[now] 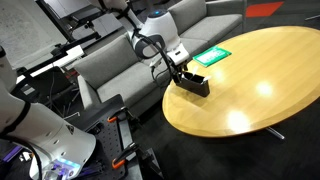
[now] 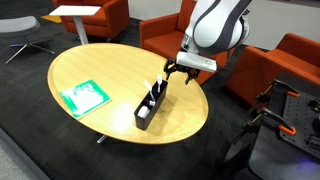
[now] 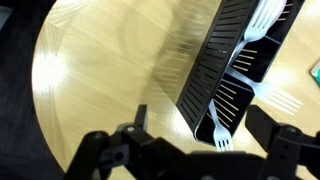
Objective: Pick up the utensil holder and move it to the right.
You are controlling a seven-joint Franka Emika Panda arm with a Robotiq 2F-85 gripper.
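Observation:
The utensil holder [image 2: 150, 106] is a low black slatted caddy standing on the round wooden table [image 2: 100, 70]. It also shows in an exterior view [image 1: 191, 81] and in the wrist view [image 3: 228, 70]. White plastic forks [image 3: 262, 22] stick out of it. My gripper [image 2: 176, 72] hangs open just above the holder's near end, touching nothing. In the wrist view the two fingers [image 3: 205, 125] straddle the holder's end from above, apart from it.
A flat green-and-white card [image 2: 83, 96] lies on the table away from the holder, also seen in an exterior view [image 1: 212, 56]. Orange armchairs [image 2: 290, 70] and a grey sofa [image 1: 120, 55] ring the table. A black stand [image 1: 120, 135] with orange clamps is by the table edge.

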